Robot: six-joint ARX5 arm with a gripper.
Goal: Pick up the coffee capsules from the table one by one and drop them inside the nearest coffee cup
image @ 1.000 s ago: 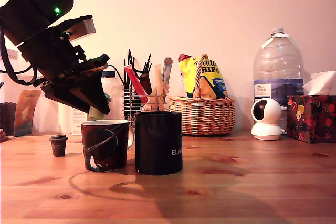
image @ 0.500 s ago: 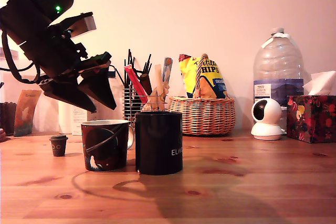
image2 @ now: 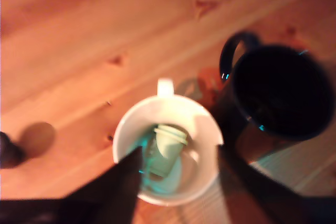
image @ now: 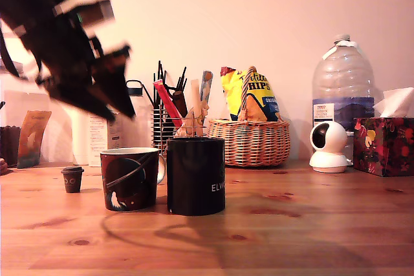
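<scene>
The pale green capsule point(image2: 167, 149) lies inside the patterned mug point(image: 129, 178). The pincer point(image: 110, 88), spread open and empty, hangs above it. Next, descend vertically over the brown capsule point(image: 72, 178), standing well apart on the surface point(image: 310, 224).

**Readable lettering on the worktop**

The plain black cylindrical mug point(image: 195, 176) carries pale letters "ELW" low on its side, cut off at its edge. Behind it, in the woven wicker basket point(image: 250, 141), the yellow and blue crisp packet point(image: 255, 97) shows "HIPS" in bold letters. Further to the exterior view's right of the basket, the large clear plastic water bottle point(image: 342, 92) has a label too small to read.
</scene>
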